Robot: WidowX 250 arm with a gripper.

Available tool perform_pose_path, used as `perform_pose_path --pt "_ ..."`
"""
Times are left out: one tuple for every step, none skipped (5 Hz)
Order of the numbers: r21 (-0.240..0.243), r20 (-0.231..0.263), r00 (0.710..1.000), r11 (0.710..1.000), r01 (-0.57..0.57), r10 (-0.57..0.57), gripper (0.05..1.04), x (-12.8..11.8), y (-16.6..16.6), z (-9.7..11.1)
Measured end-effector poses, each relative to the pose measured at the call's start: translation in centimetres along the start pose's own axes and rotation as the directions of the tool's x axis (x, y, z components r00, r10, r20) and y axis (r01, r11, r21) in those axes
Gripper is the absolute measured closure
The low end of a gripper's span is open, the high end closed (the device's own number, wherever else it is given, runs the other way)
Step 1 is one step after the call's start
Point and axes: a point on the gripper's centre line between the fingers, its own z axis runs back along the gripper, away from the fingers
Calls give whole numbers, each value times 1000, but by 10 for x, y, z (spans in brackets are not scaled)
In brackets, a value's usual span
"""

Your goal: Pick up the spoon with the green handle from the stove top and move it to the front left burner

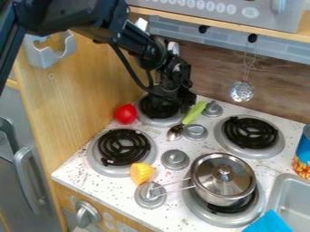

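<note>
Green-hdl spoon (189,118) just beside gripper (174,105), nr stove knob (195,132).

Speckled white stovetop (196,148) | 4 burners (250,132), 1 under lidded pot (223,175) | 4 knobs (175,159) | red ball (125,114) | green-handled spoon (194,113) | yellow piece (142,172)

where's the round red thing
In the camera view, the round red object is left of centre, between the rear-left black coil burner and the tan wooden side panel.

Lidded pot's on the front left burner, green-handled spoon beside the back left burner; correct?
Not the front left burner: the camera view shows the lidded pot on the front right burner. The green-handled spoon is beside the back left burner.
</note>
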Motion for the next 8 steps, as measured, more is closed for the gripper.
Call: perform_pose_path --pt "-6 0 1000 1000 16 -16 75 0 -10 -1" --pt "-9 -3 1000 1000 26 -26 75 -1 -14 -1" --pt "-13 -2 999 999 39 -39 75 -2 -20 0" --pt "-22 3 998 998 56 -56 75 -3 -31 2" --pt "-33 12 998 997 64 -63 75 -3 -42 0" --pt "-42 13 997 996 78 -77 75 -6 -55 -3" --pt "-41 9 996 995 91 -91 75 -6 -62 -7" --pt "-20 -20 995 995 96 -97 75 -11 -61 -20"
